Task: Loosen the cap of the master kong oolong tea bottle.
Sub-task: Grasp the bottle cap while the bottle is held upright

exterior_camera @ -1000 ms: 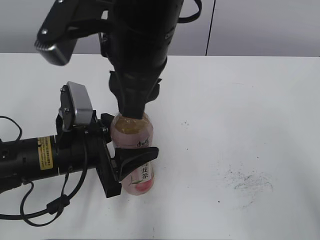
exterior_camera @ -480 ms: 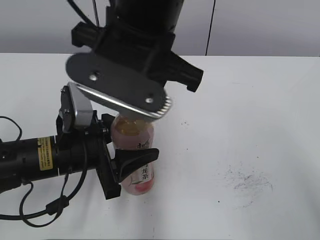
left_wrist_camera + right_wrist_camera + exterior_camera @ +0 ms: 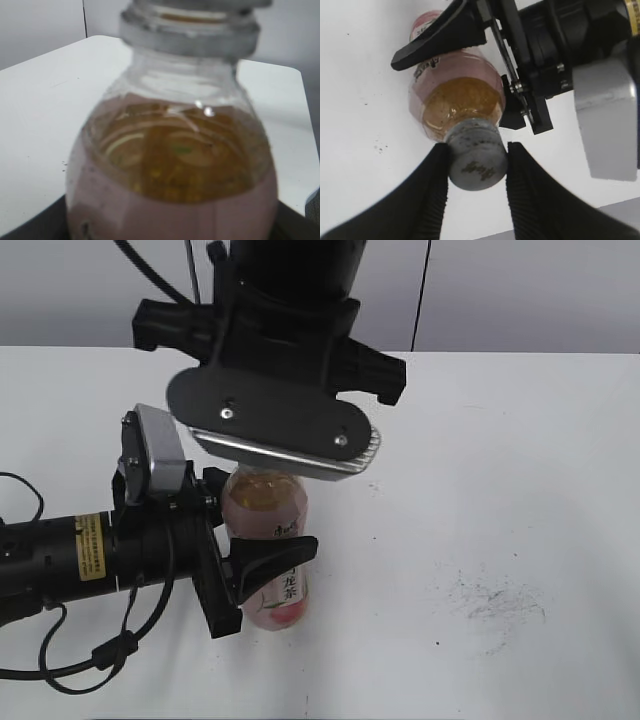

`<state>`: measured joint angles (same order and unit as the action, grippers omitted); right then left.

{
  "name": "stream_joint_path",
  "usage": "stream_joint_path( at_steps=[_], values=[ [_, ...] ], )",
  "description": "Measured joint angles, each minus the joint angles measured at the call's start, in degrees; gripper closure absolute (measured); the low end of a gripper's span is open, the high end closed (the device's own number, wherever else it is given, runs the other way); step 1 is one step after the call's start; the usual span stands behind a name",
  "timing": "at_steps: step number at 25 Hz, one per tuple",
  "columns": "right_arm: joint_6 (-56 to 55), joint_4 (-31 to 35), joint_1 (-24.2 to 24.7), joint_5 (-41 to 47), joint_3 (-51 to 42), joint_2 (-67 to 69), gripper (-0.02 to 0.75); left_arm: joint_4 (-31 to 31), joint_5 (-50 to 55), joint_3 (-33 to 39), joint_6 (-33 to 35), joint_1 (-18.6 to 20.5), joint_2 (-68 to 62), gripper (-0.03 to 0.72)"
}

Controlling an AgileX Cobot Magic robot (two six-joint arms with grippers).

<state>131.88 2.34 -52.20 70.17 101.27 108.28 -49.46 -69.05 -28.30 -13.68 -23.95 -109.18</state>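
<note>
Taking the master kong oolong tea bottle as the landmark, it stands upright on the white counter, left of the counter's middle in the exterior view. To the bottle's left lies the left arm, reaching in almost level with the counter; its left end effector is closed around the labelled body, one dark finger crossing the front of the pink label and the other behind it. The left wrist view, close and blurred, shows only the shoulder of the bottle and the amber tea under the neck ring, which fits a firm hold low on the body.

Directly above the bottle hangs the right arm, its wrist housing hiding the neck in the exterior view. The right wrist view looks down on the cap: the right end effector has its two ribbed fingers partly closed and pressed against opposite sides of the cap, so the cap is gripped.

The step in hand looks like the twist itself, bottle braced below and cap pinched above. Whether the cap has broken free cannot be told. The next move probably calls for opening the right end effector to let go of the cap and turning the right wrist back before closing again, while the left hold resists so the bottle neither spins nor tips.
</note>
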Motion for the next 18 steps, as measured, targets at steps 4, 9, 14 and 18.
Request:
stream_joint_path(
  at_steps=[4, 9, 14, 18],
  values=[
    [-13.2, 0.5, 0.0, 0.0, 0.0, 0.0, 0.383, 0.4, 0.1, 0.0, -0.3, 0.0, 0.0, 0.261],
    [-35.2, 0.5, -0.1, 0.0, 0.0, 0.1, 0.183, 0.8, 0.1, 0.0, -0.6, 0.0, 0.0, 0.261],
    [-61.5, 0.1, -0.1, 0.0, 0.0, 0.1, 0.16, 0.9, 0.1, 0.0, -0.7, 0.0, 0.0, 0.261],
    [-83.6, -0.7, -0.1, 0.0, 0.0, 0.1, 0.16, 0.9, 0.1, 0.0, -0.7, 0.0, 0.0, 0.261]
  ],
)
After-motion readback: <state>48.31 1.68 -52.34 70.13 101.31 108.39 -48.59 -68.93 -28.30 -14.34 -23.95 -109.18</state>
